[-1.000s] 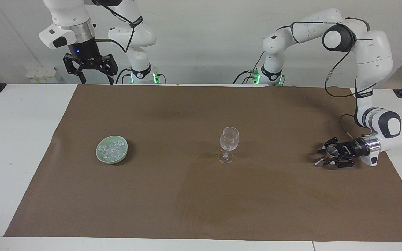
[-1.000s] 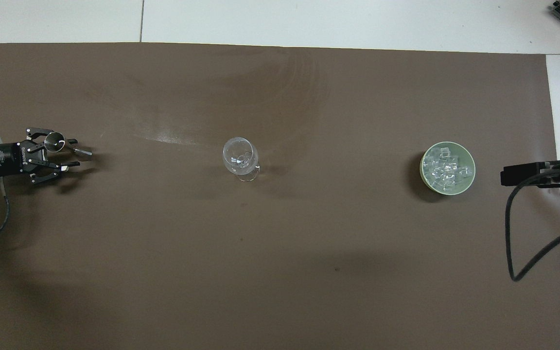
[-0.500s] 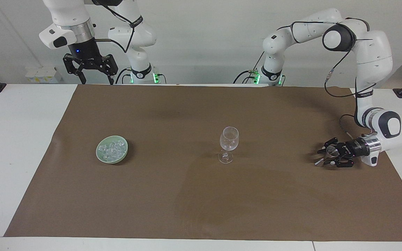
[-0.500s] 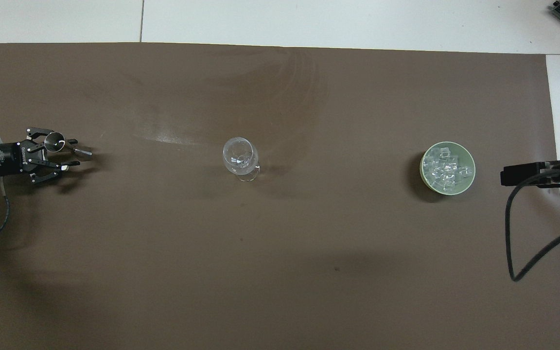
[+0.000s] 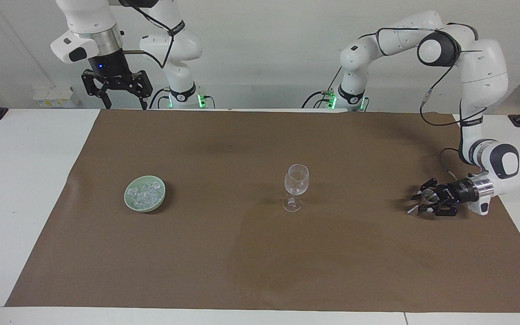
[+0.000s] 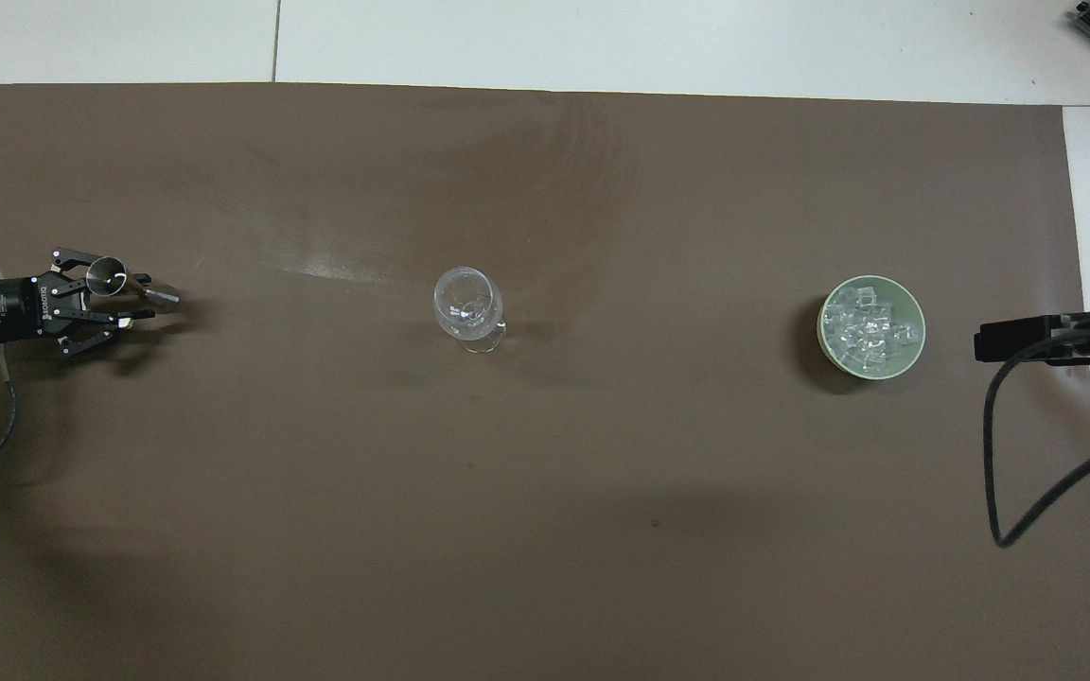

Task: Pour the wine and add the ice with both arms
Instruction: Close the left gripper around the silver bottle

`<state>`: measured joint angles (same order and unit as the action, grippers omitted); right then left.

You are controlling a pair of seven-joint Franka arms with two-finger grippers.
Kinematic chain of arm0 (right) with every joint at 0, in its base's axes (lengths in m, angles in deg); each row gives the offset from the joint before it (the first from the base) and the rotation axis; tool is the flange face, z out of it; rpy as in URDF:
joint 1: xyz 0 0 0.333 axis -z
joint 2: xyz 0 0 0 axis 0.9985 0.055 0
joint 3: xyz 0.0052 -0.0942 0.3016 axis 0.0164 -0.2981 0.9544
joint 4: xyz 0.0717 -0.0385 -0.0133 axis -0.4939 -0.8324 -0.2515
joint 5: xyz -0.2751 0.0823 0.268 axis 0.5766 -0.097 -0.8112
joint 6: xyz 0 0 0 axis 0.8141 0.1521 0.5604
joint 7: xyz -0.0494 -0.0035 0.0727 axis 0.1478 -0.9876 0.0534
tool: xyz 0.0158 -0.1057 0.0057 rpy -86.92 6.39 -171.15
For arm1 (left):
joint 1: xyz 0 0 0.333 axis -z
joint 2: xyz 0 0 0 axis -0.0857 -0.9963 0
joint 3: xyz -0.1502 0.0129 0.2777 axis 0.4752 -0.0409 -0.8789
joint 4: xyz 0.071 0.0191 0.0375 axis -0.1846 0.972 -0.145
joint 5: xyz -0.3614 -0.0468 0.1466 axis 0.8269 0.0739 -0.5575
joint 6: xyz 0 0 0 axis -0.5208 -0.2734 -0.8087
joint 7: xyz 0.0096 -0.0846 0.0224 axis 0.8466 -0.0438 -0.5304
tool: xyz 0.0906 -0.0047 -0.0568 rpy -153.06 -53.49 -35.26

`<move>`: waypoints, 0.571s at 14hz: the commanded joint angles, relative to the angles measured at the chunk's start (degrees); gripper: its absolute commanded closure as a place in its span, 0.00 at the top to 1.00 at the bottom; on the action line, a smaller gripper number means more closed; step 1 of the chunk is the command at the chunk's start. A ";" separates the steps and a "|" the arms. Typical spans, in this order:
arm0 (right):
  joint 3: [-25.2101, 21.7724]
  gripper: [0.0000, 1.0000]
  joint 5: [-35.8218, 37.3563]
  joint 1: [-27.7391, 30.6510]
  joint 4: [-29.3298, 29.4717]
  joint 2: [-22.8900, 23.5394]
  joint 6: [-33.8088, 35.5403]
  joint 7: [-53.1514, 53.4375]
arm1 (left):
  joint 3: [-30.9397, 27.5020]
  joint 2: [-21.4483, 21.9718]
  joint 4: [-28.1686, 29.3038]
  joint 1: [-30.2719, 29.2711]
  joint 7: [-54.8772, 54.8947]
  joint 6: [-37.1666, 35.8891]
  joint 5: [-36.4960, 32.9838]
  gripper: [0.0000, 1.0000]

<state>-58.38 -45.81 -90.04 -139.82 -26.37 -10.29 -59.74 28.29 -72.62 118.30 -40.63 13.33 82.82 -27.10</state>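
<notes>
Facing view: the left gripper [image 5: 419,203] lies low over the brown mat [image 5: 260,253], fingers closing around a small metal cup [image 5: 428,195]. Between it and the ice [image 5: 146,192] in the green bowl [image 5: 130,203] stands the wine glass [image 5: 296,187]. The right gripper [image 5: 124,98] waits raised, spread.

Overhead view: the left gripper [image 6: 133,303] points at the wine glass [image 6: 467,307]; the ice [image 6: 871,326] lies well apart.

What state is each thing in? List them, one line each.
wine glass: upright on the mat, no wine in it.
bowl: upright, holding the ice.
ice: heaped in the bowl.
small metal cup: at the left gripper, grip unclear.
left gripper: low over the mat, pointing sideways.
right gripper: raised, open, empty, waiting.
</notes>
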 commanded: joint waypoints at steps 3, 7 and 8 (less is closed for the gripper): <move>0.46 1.00 1.10 0.03 -1.59 -1.28 -1.32 1.35 | 0.31 -1.04 -1.34 -0.68 0.25 -1.33 0.48 0.39; 0.46 1.00 1.10 0.03 -1.59 -1.28 -1.32 1.35 | 0.31 -1.04 -1.34 -0.68 0.60 -1.33 0.56 0.31; 0.46 1.00 1.10 0.03 -1.59 -1.28 -1.32 1.35 | 0.31 -1.04 -1.34 -0.68 0.60 -1.24 0.56 0.30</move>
<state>-58.38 -45.81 -90.04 -139.82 -26.37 -10.29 -59.74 28.29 -72.62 118.27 -40.64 13.49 82.82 -27.10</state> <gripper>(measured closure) 0.000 0.683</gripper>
